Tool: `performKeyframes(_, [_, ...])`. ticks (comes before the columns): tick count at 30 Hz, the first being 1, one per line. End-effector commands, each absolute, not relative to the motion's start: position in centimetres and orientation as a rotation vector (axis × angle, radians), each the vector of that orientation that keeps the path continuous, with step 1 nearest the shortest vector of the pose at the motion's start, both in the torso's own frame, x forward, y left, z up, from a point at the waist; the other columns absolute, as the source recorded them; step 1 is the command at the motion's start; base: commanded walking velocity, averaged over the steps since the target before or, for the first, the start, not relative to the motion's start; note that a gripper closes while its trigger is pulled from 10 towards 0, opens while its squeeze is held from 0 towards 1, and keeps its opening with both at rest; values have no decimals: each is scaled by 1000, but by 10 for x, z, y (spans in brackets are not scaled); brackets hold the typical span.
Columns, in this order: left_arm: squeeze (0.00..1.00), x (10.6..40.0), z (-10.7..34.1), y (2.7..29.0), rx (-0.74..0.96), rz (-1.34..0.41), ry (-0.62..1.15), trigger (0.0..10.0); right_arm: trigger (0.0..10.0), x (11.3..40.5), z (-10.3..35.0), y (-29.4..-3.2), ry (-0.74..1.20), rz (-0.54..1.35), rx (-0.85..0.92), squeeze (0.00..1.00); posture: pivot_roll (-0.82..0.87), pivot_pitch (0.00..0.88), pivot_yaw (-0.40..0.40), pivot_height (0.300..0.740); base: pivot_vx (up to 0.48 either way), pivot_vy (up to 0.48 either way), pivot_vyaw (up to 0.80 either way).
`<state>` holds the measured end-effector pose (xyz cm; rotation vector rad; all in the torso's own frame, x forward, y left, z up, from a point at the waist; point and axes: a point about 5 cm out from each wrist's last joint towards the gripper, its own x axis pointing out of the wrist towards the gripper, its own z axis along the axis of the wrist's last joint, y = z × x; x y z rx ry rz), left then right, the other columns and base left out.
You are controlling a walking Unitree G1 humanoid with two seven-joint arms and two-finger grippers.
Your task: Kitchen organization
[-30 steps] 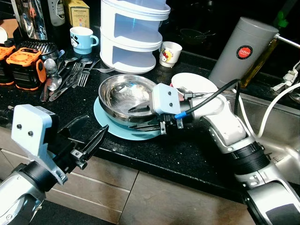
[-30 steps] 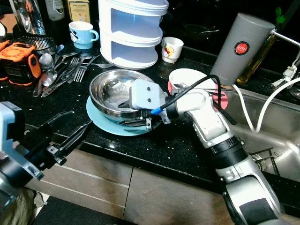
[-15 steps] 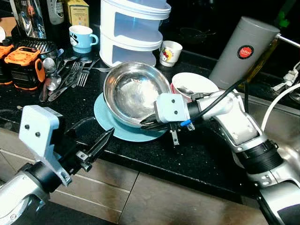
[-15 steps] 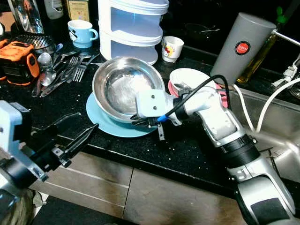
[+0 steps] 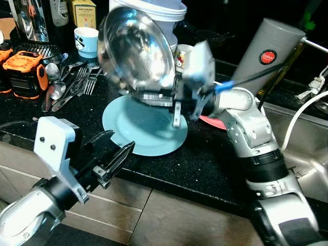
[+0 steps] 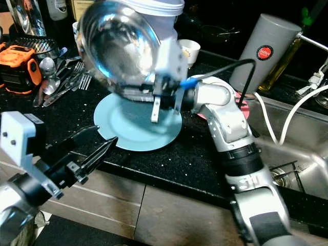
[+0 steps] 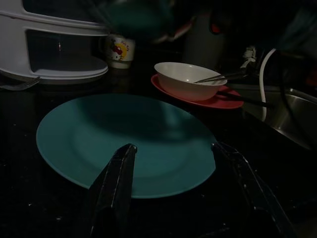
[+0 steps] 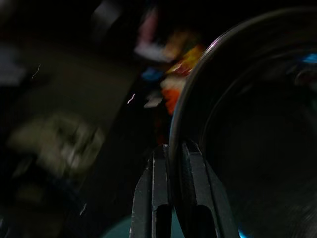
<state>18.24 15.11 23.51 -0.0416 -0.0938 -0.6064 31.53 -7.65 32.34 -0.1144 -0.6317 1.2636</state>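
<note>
1. The black table (image 5: 215, 164) carries a white tiered container (image 5: 154, 10) at the back.
2. A steel bowl (image 5: 137, 48) hangs tilted in the air above the table, its rim pinched between the closed fingers of the right hand (image 5: 171, 97).
3. A light blue plate (image 5: 143, 128) lies bare on the table under the bowl.
4. The left hand (image 5: 110, 154) hovers at the table's front edge, fingers spread, holding nothing.

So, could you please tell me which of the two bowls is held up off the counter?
The steel bowl, clamped by its rim in the right claw above the blue plate. The white bowl sits on a red plate.
</note>
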Motion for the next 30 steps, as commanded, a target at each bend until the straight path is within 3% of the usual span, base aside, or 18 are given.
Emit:
performKeyframes(1, [0,183,234,148,-57,-616,-96,10000,0,321,328,-93,-643,1165,-16,0,254,0,-156,740,0,0,0])
performKeyframes(8, [0,190,236,144,-67,-622,-114,10000,0,349,325,-127,-609,912,185,0,238,0,-146,740,0,0,-800])
performKeyframes(11, [0,193,235,138,-78,-630,-119,10000,0,363,318,-154,-578,742,248,0,232,0,-139,740,0,0,-800])
performKeyframes(15, [0,196,232,136,-82,-632,-112,10000,0,368,313,-175,-550,601,196,0,219,0,-127,740,0,0,-800])
performKeyframes(23, [0,197,232,135,-83,-638,-110,10000,39,376,307,-182,-489,502,83,0,212,0,-121,740,0,0,-800])
performKeyframes(24, [0,198,232,134,-82,-638,-111,10000,4314,379,301,-179,-454,483,14,0,212,0,-123,740,0,0,0])
performKeyframes(25, [0,198,232,134,-82,-638,-111,10000,4314,379,301,-179,-454,483,14,0,212,0,-123,740,0,0,0])
performKeyframes(26, [0,198,232,134,-81,-638,-111,10000,10000,381,293,-175,-409,476,-63,0,212,0,-123,740,0,0,0])
performKeyframes(28, [0,199,232,133,-73,-635,-113,10000,10000,386,271,-159,-304,499,-245,0,225,0,-129,740,0,0,0])
performKeyframes(30, [0,199,232,133,-73,-635,-113,10000,10000,386,271,-159,-304,499,-245,0,225,0,-129,740,0,0,0])
